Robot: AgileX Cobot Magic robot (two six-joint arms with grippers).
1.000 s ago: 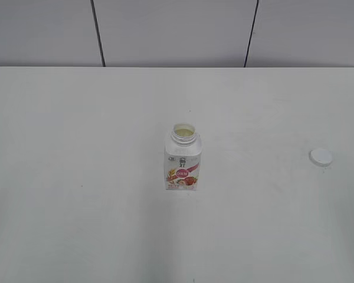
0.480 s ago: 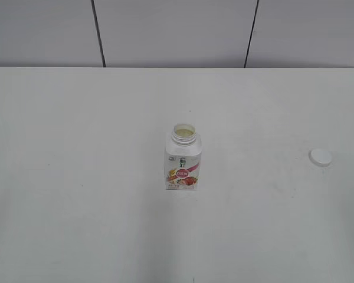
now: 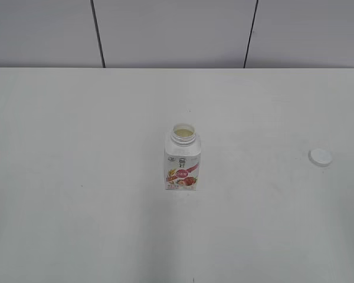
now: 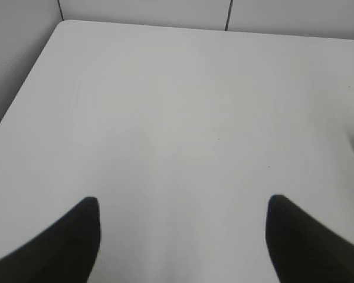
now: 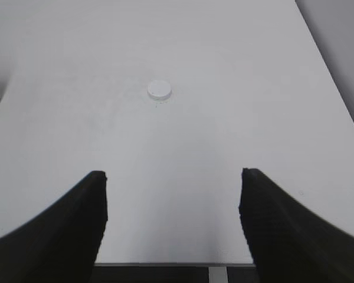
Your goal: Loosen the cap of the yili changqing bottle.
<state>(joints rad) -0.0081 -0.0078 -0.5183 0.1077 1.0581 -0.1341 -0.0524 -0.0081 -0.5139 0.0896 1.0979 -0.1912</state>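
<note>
Cap (image 3: 320, 156) lies well apart from bottle (image 3: 182, 158).

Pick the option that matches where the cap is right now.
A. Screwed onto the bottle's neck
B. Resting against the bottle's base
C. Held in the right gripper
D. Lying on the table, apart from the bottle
D: the cap lies flat on the table, well off to one side of the yili changqing bottle, whose neck stands open; the right wrist view shows it ahead of the open right gripper, untouched.
</note>
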